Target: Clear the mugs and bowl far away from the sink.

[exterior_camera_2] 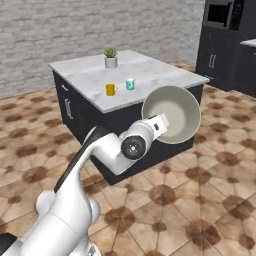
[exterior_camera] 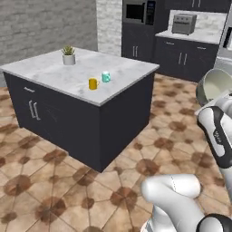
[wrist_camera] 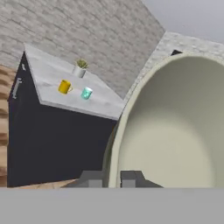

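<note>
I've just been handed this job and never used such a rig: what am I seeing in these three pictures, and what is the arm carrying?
A white robot arm on a driving base. Two pictures come from cameras behind it, left and right; the third looks along its hand. The gripper is shut on the rim of the olive-beige bowl, carried in the air. Ahead stands a dark kitchen island with a marble top. On it: a yellow mug, a teal mug and a small potted succulent.

No readable text, labels, brands or numbers; small marking on arm too blurred.
</note>
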